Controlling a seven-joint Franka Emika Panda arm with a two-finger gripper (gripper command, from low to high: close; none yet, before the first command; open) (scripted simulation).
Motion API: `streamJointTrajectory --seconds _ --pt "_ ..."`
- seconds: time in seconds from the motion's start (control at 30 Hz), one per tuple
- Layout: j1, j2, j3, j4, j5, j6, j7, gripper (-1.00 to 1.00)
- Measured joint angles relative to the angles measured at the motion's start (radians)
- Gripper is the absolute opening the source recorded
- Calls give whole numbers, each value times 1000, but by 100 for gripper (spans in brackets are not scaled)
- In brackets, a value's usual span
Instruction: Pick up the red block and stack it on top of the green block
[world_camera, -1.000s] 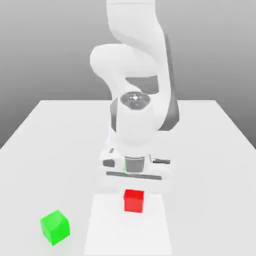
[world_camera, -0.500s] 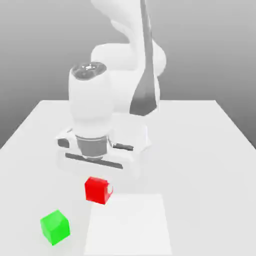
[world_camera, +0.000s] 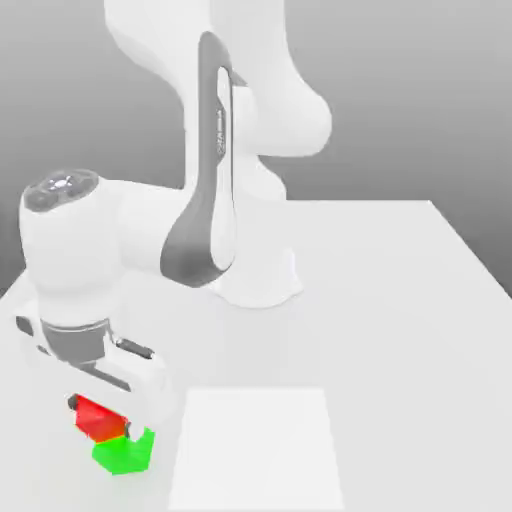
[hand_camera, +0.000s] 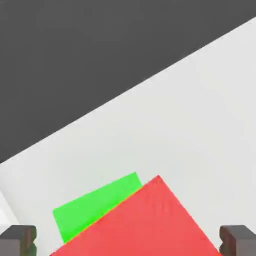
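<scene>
You had the arm (world_camera: 200, 215) swung over to the exterior view's left, its hand low over the near left corner of the white surface (world_camera: 400, 300). The red block (world_camera: 97, 419) sat on top of the green block (world_camera: 124, 452), touching it but offset: in the exterior view the red one lay toward the left and rear of the green one, so part of the green top and its front corner showed past it. The red block looked turned relative to the green one rather than squared up with it. In the hand view the red block (hand_camera: 145, 225) filled the space between the two dark fingers (hand_camera: 17, 239), and a green wedge (hand_camera: 95, 205) showed beyond its edge, with pale surface (hand_camera: 200, 125) behind both. The fingers stood spread wide, one tip at each side of that view, and the red block reached from one tip to the other, so your gripper (world_camera: 100, 405) still held it as far as you could see. In the exterior view the hand body hid most of the fingers, with only a small dark tip showing at each end of the red block. A lighter square patch (world_camera: 255, 450) lay on the surface just right of the stack, apart from both blocks.
</scene>
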Motion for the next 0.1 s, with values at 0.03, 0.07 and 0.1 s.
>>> streamJointTrajectory --seconds 0.03,0.07,0.1 --pt "2 -29 -3 -1 -6 -28 4 100" --pt "2 -62 -5 -3 -13 -59 9 100" --pt "3 -96 -6 -4 -20 -92 15 100"
